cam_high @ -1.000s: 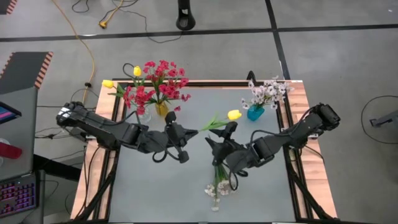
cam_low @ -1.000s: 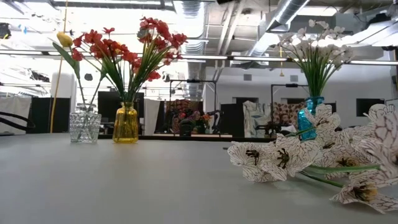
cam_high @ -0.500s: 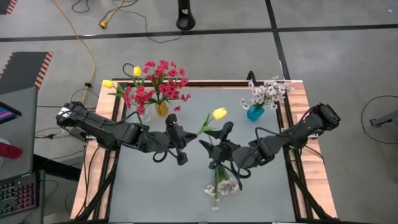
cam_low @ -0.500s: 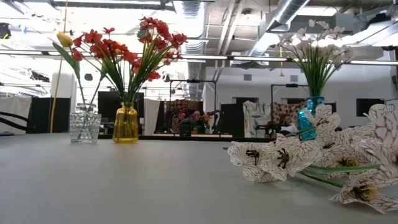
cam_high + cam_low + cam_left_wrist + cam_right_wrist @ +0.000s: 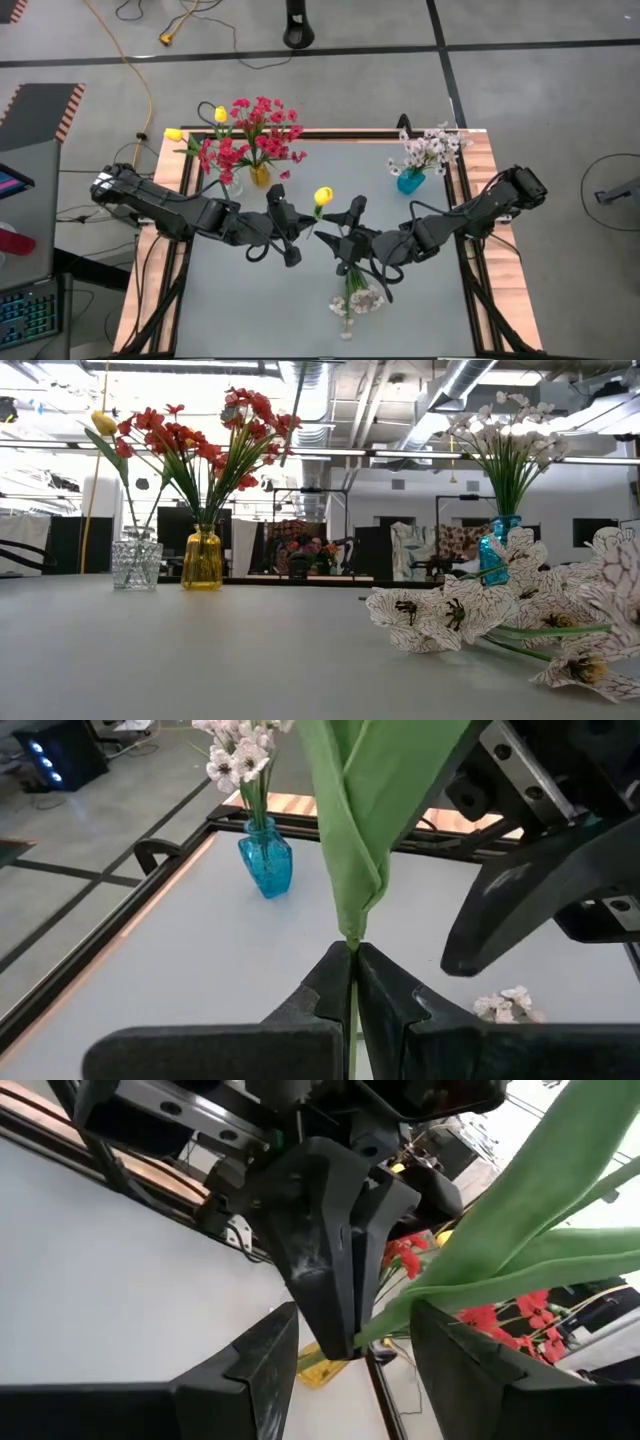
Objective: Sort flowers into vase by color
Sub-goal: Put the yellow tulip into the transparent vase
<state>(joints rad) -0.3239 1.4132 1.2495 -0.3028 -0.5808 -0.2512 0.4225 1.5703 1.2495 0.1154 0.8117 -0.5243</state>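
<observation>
My left gripper (image 5: 303,230) (image 5: 352,960) is over the table's middle, shut on a yellow tulip (image 5: 322,196) with a green stem and a broad leaf (image 5: 370,810). My right gripper (image 5: 330,238) (image 5: 355,1315) faces it from the right and is open. Its fingers stand on either side of the stem and of the left gripper's tips. Whether the leaf brushes a finger cannot be told. A white spray (image 5: 352,298) (image 5: 480,620) lies flat on the table near its near edge. My left gripper pinches the tulip's stem (image 5: 351,934) just below the base of the leaf, between its two shut fingers. The fingers come roughly level from the table's left and lie across the stem. The tulip is lifted clear of the table, and its bud stands above the fingers.
At the far left stand a clear glass vase (image 5: 230,186) (image 5: 137,565) with yellow tulips and a yellow vase (image 5: 260,176) (image 5: 202,560) with red flowers. A blue vase (image 5: 410,182) (image 5: 497,540) with white blossoms stands at the far right. Black metal rails frame the table.
The yellow tulip has swung toward the table's left, its bud going from right of the middle to just above the left gripper, and it stands more upright. My right gripper has moved toward the left gripper. The left arm has hardly moved.
</observation>
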